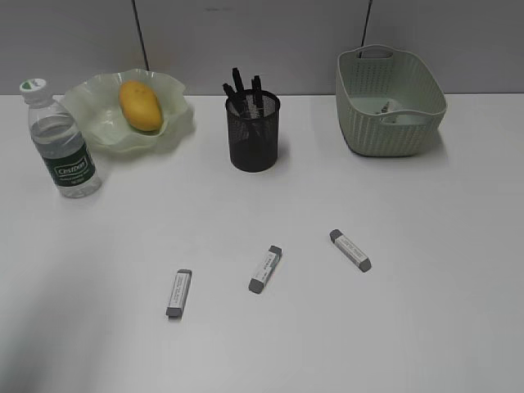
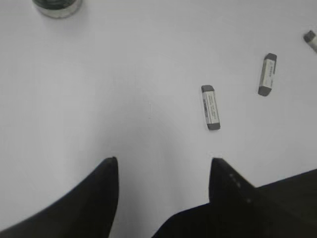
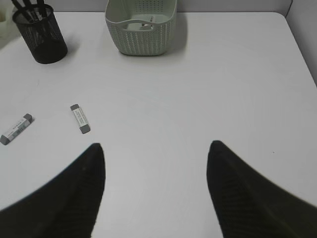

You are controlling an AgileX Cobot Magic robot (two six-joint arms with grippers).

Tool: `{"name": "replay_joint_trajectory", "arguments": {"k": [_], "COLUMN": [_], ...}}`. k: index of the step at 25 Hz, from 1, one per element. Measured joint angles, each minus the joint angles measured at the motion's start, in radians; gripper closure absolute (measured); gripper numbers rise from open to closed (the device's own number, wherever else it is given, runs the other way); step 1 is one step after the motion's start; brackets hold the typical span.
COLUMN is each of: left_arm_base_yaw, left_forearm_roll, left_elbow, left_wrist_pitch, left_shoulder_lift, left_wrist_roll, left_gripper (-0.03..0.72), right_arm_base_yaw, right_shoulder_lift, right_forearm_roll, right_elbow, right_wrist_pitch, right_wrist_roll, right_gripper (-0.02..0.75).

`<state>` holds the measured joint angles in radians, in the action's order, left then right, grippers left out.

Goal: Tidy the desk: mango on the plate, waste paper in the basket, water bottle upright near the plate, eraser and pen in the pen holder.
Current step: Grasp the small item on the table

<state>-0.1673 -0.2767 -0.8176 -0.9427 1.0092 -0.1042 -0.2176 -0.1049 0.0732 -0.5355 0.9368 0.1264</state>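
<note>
Both your grippers hang with jaws wide and nothing between them: the left gripper (image 2: 163,166) over bare desk (image 1: 426,327), the right gripper (image 3: 156,148) likewise. Nearest you on the desk lie three erasers apart from each other: left eraser (image 1: 178,292), middle eraser (image 1: 265,268), right eraser (image 1: 350,250). Farther back, the bottle (image 1: 62,142) stands upright just beside the plate (image 1: 98,115), which holds the mango (image 1: 140,105). The pen holder (image 1: 254,131), centre, holds pens (image 1: 244,88). The basket (image 1: 389,102), far right, has paper (image 1: 391,110) inside.
</note>
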Motion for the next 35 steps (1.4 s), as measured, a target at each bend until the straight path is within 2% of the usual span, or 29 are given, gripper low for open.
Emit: {"name": "replay_joint_trajectory", "arguments": {"k": [5, 10, 14, 17, 22, 25, 29, 35], "left_arm_base_yaw": [-0.167, -0.331, -0.409, -0.441, -0.471, -0.476, -0.476, -0.476], "left_forearm_roll": [0.009, 0.104, 0.125, 0.125, 0.129, 0.165, 0.213, 0.227], "left_elbow": [-0.027, -0.03, -0.031, -0.063, -0.215, -0.288, -0.316, -0.347], "left_wrist_pitch": [0.045, 0.094, 0.147, 0.161, 0.13, 0.098, 0.115, 0.164], "left_shoulder_lift": [0.176, 0.328, 0.462, 0.552, 0.724, 0.816, 0.894, 0.956], "left_wrist_roll": [0.097, 0.275, 0.366, 0.399, 0.432, 0.493, 0.565, 0.589], "left_gripper": [0.244, 0.244, 0.244, 0.244, 0.244, 0.244, 0.244, 0.249], "right_arm_base_yaw": [0.0, 0.0, 0.0, 0.0, 0.0, 0.0, 0.0, 0.0], "right_shoulder_lift": [0.0, 0.0, 0.0, 0.0, 0.0, 0.0, 0.0, 0.0], "right_forearm_roll": [0.001, 0.001, 0.001, 0.001, 0.001, 0.003, 0.004, 0.005], "right_elbow": [0.0, 0.0, 0.0, 0.0, 0.0, 0.0, 0.0, 0.0], "right_wrist_pitch": [0.0, 0.0, 0.0, 0.0, -0.001, -0.001, -0.001, -0.001], "right_wrist_roll": [0.0, 0.0, 0.0, 0.0, 0.0, 0.0, 0.0, 0.0], "right_gripper": [0.226, 0.226, 0.226, 0.226, 0.226, 0.226, 0.226, 0.226]}}
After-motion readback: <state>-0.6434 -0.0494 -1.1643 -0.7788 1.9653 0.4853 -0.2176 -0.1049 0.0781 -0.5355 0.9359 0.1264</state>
